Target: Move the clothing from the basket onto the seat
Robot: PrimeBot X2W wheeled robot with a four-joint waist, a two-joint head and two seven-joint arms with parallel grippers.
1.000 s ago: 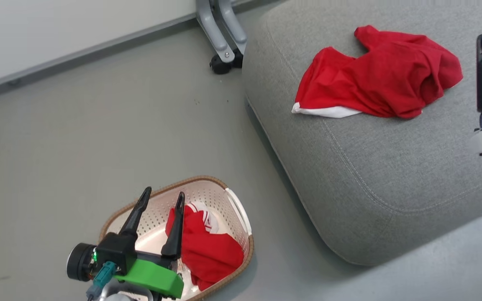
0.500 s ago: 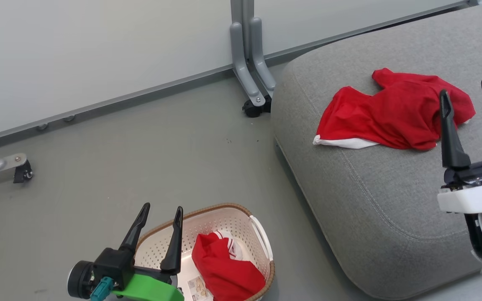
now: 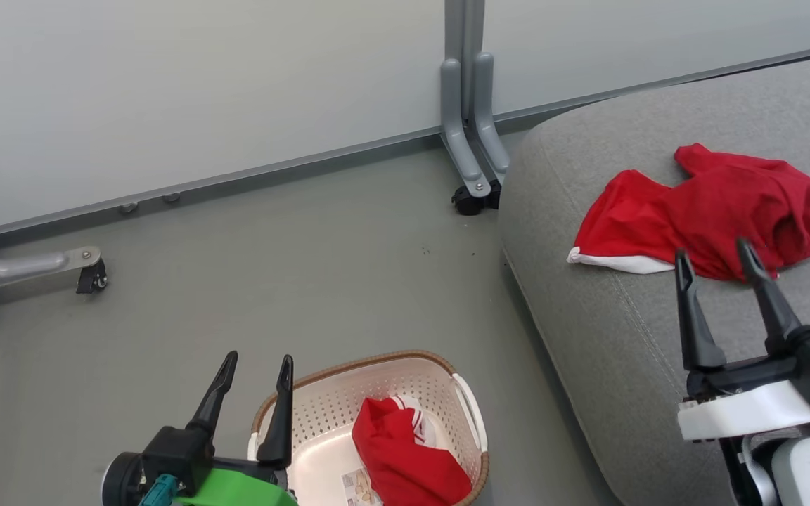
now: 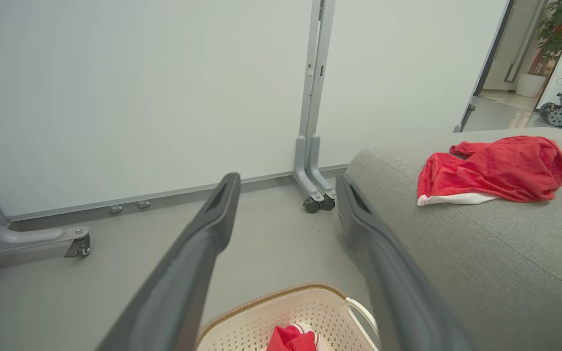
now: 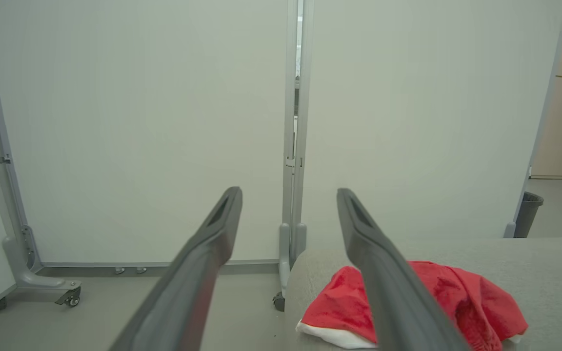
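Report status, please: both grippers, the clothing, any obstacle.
Left gripper open, empty, near the basket. Right gripper open, empty, by the seat. One red garment on the seat, second garment in the basket. Partition foot by seat corner, off the path.

The grey floor [image 3: 271, 267] is carrying the basket [image 3: 349, 404] and, near it, the big grey seat [image 3: 609, 365]. The wheeled feet of the partition [image 3: 474, 193] are also standing on the floor. One red garment [image 3: 728, 211] is lying crumpled on the seat, well apart from the basket.
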